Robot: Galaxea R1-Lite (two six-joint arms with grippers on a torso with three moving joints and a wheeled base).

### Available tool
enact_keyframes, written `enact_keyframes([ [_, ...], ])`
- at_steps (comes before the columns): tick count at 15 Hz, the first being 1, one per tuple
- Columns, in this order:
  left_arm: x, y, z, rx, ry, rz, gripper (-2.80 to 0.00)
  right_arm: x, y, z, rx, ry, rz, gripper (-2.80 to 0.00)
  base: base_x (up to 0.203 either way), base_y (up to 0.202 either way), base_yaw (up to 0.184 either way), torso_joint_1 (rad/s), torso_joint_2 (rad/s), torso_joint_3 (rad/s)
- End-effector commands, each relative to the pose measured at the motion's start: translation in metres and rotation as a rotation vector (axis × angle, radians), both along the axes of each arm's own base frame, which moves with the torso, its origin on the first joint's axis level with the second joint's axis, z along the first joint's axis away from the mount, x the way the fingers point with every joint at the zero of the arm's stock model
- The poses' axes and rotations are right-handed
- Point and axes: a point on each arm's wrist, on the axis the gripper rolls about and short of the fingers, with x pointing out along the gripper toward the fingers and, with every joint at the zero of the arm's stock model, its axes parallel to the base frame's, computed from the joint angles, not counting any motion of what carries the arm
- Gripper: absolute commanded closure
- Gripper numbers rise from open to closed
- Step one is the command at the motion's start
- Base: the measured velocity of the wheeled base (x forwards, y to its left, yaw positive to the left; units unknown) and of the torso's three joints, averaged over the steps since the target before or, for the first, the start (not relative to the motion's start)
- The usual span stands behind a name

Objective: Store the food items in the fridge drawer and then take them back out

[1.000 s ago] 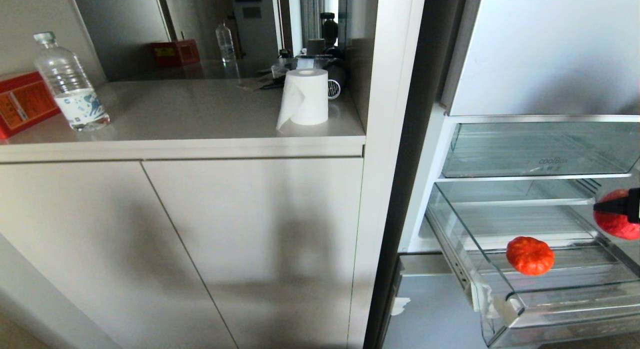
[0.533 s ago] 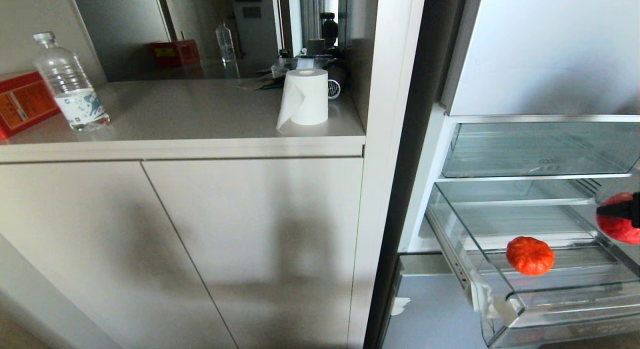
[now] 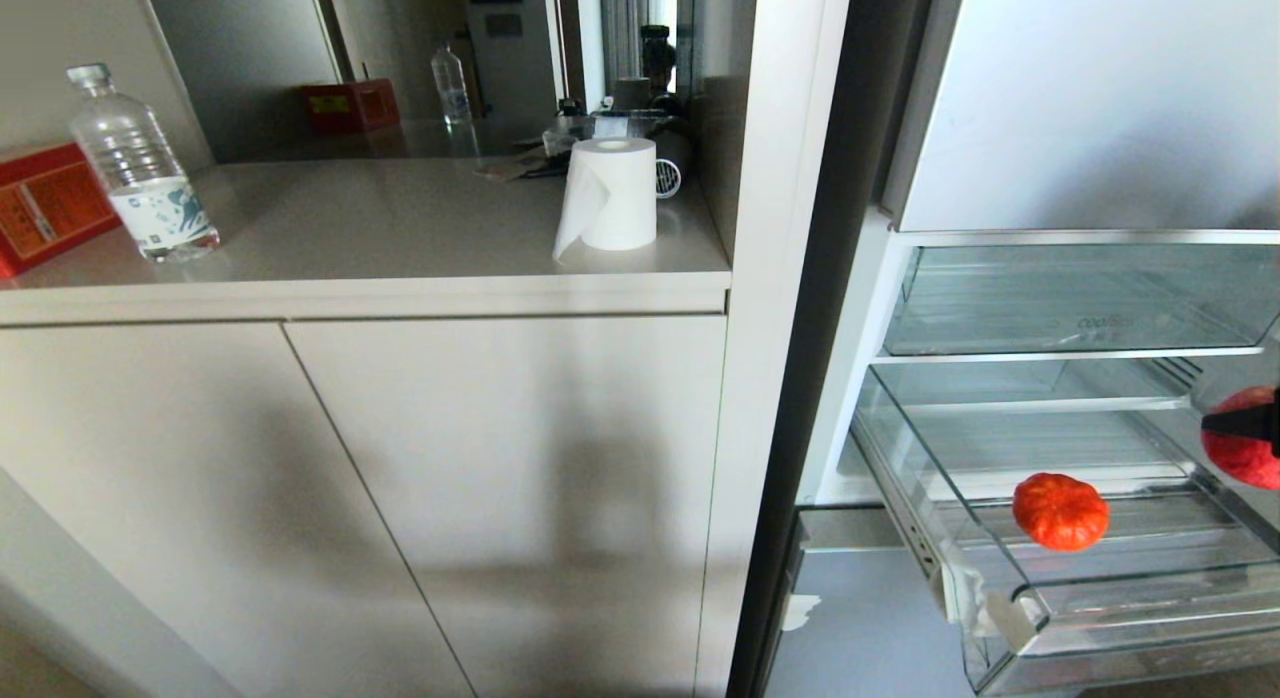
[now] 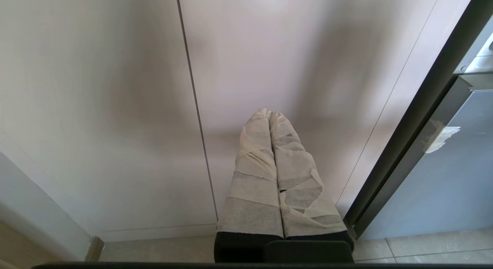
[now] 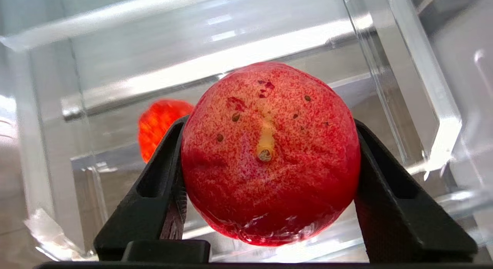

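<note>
The clear fridge drawer (image 3: 1120,606) is pulled out below a closed clear bin. An orange-red ribbed ball (image 3: 1060,511) rests on its floor, toward the left. At the head view's right edge my right gripper (image 3: 1245,420) is shut on a red speckled fruit (image 3: 1240,456), held above the drawer's right side. In the right wrist view the black fingers (image 5: 161,176) clamp both sides of the fruit (image 5: 269,153), with the ribbed ball (image 5: 158,118) behind it and the drawer wall (image 5: 400,88) around. My left gripper (image 4: 269,113), its fingers wrapped in tape, is shut and parked facing a cabinet door.
To the left of the fridge a beige cabinet (image 3: 400,478) carries a paper roll (image 3: 610,193), a water bottle (image 3: 140,168) and a red box (image 3: 45,208). The upper clear bin (image 3: 1080,298) sits just above the drawer. A grey-blue fridge panel (image 3: 860,628) lies below.
My right gripper, still holding the red fruit, has drifted slightly to the right toward the picture's edge. The ribbed ball and the drawer have not moved.
</note>
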Motion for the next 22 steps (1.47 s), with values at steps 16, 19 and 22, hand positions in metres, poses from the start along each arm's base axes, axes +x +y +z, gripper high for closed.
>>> enact_keyframes([
  [16, 0.0, 0.0, 0.0, 0.0, 0.002, 0.0, 0.0, -0.019, -0.001, -0.02, -0.073, -0.132, -0.025, 0.0, 0.0, 0.002, -0.037, 0.0, 0.0, 0.001],
  [19, 0.0, 0.0, 0.0, 0.0, 0.002, 0.0, 0.0, -0.018, 0.0, -0.007, -0.112, -0.246, 0.006, 0.0, -0.003, 0.008, -0.176, -0.001, 0.0, 0.003],
  [22, 0.0, 0.0, 0.0, 0.0, 0.0, 0.0, 0.0, -0.025, 0.004, 0.002, -0.133, -0.292, 0.021, 0.0, -0.002, 0.004, -0.159, 0.002, 0.0, 0.002],
])
